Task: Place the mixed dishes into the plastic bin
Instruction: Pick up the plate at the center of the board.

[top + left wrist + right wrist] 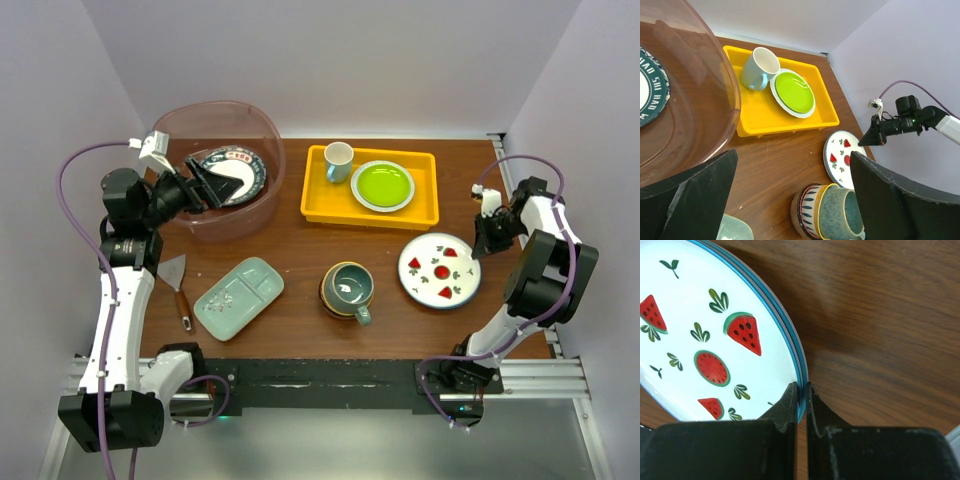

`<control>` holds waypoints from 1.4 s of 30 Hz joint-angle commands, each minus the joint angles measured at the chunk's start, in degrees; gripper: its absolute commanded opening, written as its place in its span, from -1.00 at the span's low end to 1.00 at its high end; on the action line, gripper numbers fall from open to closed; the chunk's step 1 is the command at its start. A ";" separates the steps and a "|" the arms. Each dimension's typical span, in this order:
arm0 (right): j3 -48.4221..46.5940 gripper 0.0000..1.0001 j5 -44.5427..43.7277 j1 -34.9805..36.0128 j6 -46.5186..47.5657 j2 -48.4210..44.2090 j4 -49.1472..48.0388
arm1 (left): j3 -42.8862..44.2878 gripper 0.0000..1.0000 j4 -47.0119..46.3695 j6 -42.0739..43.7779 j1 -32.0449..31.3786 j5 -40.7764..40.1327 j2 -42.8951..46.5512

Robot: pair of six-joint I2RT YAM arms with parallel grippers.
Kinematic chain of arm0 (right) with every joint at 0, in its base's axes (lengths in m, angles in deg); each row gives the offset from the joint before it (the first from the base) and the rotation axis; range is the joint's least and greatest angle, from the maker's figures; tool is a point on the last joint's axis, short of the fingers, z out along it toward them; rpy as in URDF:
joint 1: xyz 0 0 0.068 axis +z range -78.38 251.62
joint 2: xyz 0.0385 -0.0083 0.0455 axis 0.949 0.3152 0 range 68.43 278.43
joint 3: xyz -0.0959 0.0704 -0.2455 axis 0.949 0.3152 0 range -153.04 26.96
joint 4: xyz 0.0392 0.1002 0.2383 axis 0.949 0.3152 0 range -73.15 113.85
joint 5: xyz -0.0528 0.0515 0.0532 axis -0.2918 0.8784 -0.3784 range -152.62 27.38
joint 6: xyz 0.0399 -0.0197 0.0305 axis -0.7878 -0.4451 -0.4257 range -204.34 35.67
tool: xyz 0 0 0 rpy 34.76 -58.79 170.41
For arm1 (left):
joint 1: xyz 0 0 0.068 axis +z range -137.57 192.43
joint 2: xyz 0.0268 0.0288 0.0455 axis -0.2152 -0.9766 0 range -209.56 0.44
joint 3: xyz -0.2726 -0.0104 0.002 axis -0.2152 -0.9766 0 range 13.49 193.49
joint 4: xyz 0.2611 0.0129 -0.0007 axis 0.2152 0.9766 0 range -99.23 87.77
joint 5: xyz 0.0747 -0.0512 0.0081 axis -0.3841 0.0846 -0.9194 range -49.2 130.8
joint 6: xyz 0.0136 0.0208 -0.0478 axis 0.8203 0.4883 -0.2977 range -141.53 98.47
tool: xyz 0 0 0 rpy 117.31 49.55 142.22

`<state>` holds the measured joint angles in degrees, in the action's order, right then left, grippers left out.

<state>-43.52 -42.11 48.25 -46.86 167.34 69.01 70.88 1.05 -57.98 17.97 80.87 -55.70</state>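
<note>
Your right gripper (801,390) clamps the watermelon plate (700,330) by its rim at the table's (300,250) right side, likely to lift it edgewise, while your left gripper (215,183) hangs wide open over the plastic bin (262,120) holding the blue floral plate (243,165).

The plastic bin (225,225) is translucent pinkish brown; the plate (240,170) in it has a white centre and a dark blue patterned rim. The watermelon plate (715,340) is white with red slices, green leaves and a blue edge. The mug (350,285) is teal, the bowl (806,207) under it white with dark blue marks. The divided tray (240,297) is pale green, the flat tray (330,203) yellow, the tabletop (300,250) brown wood.
</note>
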 commanded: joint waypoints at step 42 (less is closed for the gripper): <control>2.19 -1.00 2.60 3.42 8.67 -8.47 2.68 | 1.15 1.00 -6.41 -2.31 -11.08 0.18 -3.36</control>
<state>-38.65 -42.54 51.61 -39.41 161.66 69.64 70.77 -2.45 -59.94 7.89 81.59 -58.79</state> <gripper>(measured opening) 0.043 0.997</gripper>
